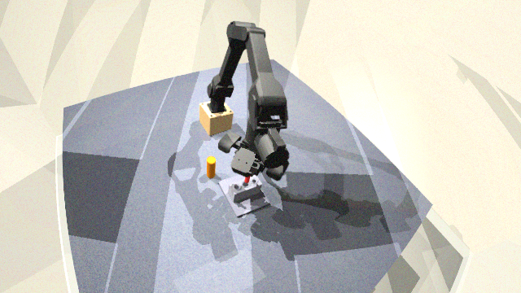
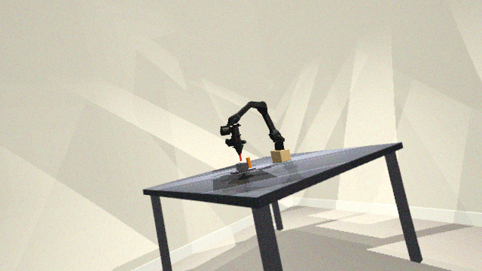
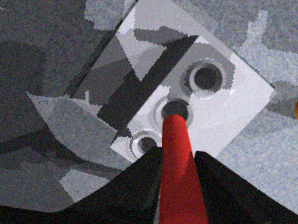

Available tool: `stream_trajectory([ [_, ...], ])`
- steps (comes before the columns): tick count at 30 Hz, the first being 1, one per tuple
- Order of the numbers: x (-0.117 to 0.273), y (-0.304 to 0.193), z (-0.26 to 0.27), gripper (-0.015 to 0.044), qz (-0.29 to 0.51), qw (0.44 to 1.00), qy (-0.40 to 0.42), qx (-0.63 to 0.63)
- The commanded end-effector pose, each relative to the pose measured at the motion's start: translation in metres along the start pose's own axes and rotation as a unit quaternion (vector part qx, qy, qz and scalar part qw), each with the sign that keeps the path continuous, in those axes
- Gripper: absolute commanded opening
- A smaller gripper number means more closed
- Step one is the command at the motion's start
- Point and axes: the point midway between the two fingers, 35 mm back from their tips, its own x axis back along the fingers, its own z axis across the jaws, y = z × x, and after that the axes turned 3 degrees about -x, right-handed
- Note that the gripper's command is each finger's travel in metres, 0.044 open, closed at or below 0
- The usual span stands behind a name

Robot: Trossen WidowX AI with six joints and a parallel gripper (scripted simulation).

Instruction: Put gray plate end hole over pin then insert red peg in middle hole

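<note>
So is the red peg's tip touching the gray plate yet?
Cannot tell. In the wrist view the red peg tip overlaps the gray plate's middle hole; no view shows a gap or contact plainly.

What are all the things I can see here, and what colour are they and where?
Small red peg: one, red, clamped in the jaws, its tip just above the plate's middle hole.
Flat gray plate with three holes: one, gray, lying on the base.
Pale square base: one, light gray, on the table below the gripper.
Short orange cylinder: one, orange, upright on the table beside the base.
Tan box-shaped mount: one, tan, on the table under the arm's foot.
Dark long table: one, dark gray-blue, on four legs.
Black robot arm: one, black, bent over the plate.
Gripper: one, black, shut on the peg.
</note>
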Motion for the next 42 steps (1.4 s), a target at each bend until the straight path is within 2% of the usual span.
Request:
stream_trajectory([
  [1,0.000,0.000,-0.001,0.0000,-0.002,1.000,-0.001,-0.001],
  [42,-0.018,0.002,-0.001,0.0000,0.000,1.000,0.000,0.000],
])
